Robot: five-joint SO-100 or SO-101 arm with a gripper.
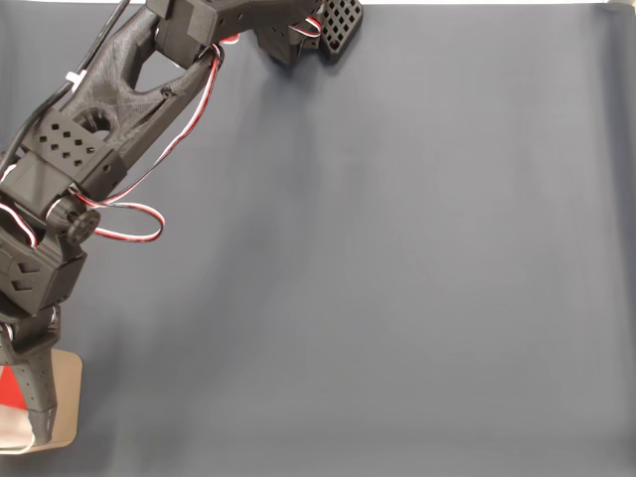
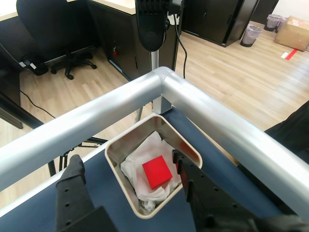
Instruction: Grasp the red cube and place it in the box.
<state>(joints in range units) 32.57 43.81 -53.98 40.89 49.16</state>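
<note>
The work surface is a dark blue-grey mat point(image 1: 397, 278), smooth and lightly creased, spread over the table.

Fixed view: the black arm point(image 1: 109, 119) enters from the upper edge and runs down the left side, with red, white and black wires point(image 1: 149, 224) looping off its joints. The gripper point(image 1: 25, 397) reaches down to the lower left corner. There it stands over the box point(image 1: 68, 397), whose tan wall shows just to the right of the finger. A sliver of the red cube point(image 1: 5, 388) is visible at the left edge, beside the gripper and within the box's outline. The spread of the fingers cannot be judged from this angle.

Wrist view: the box point(image 2: 113, 150) sits at the corner of the table, directly below a silver metal rail point(image 2: 159, 84) that bends around that corner. White crumpled material point(image 2: 135, 166) lines the box interior. The red cube point(image 2: 157, 172) rests on this lining, flat side up, near the middle of the box. The gripper point(image 2: 130, 171) has its two black fingers point(image 2: 72, 186) set wide apart, one on either side of the box and apart from the cube. Beyond the rail lie a wooden floor point(image 2: 227, 63), an office chair point(image 2: 53, 29) and dark cabinets point(image 2: 217, 19).
</note>
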